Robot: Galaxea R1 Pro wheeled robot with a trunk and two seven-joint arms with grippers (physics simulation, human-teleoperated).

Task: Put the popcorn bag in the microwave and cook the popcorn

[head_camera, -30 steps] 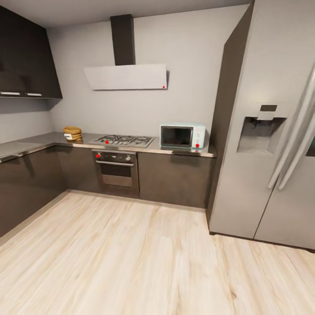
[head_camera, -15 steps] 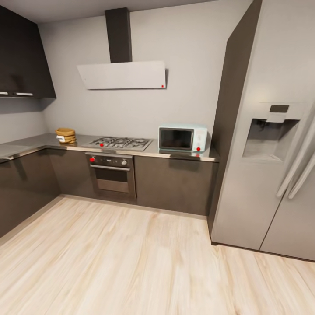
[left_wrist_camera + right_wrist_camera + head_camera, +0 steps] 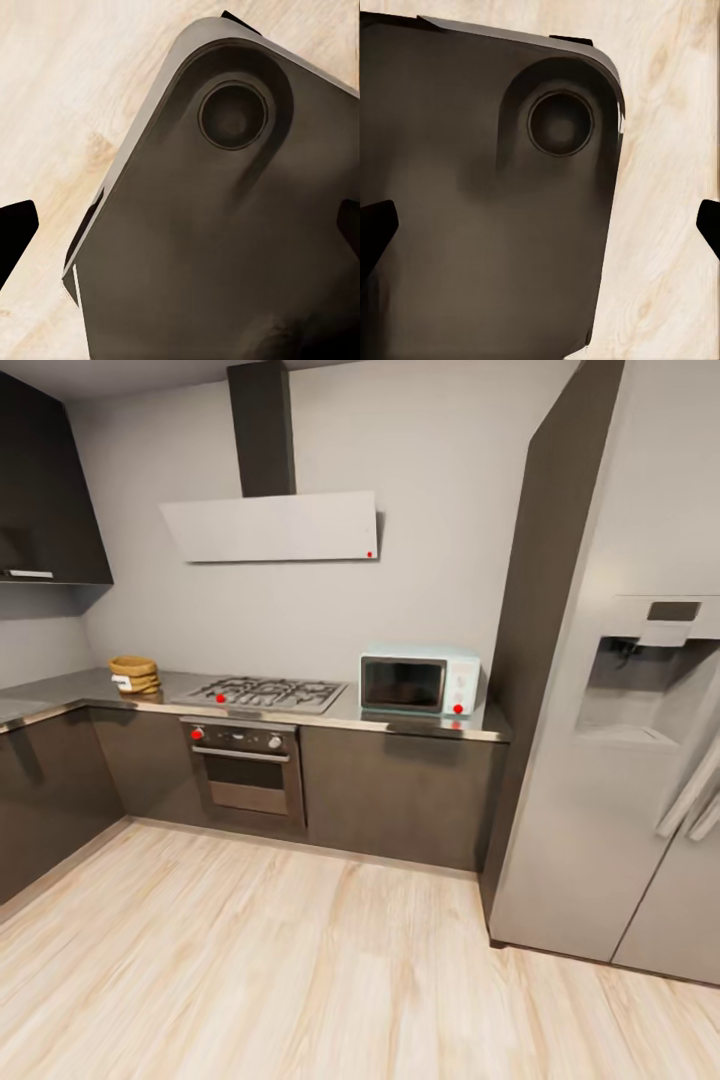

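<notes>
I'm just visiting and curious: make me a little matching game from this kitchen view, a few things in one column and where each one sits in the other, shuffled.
Things:
1. popcorn bag
2. microwave
3. gas hob
4. built-in oven

Places:
A. under the hob, in the dark cabinet fronts
B. on the countertop, nearest the fridge
C. on the countertop near the corner, left of the hob
D. set into the countertop, below the white hood

Pairs: 1-C, 2-B, 3-D, 4-A
</notes>
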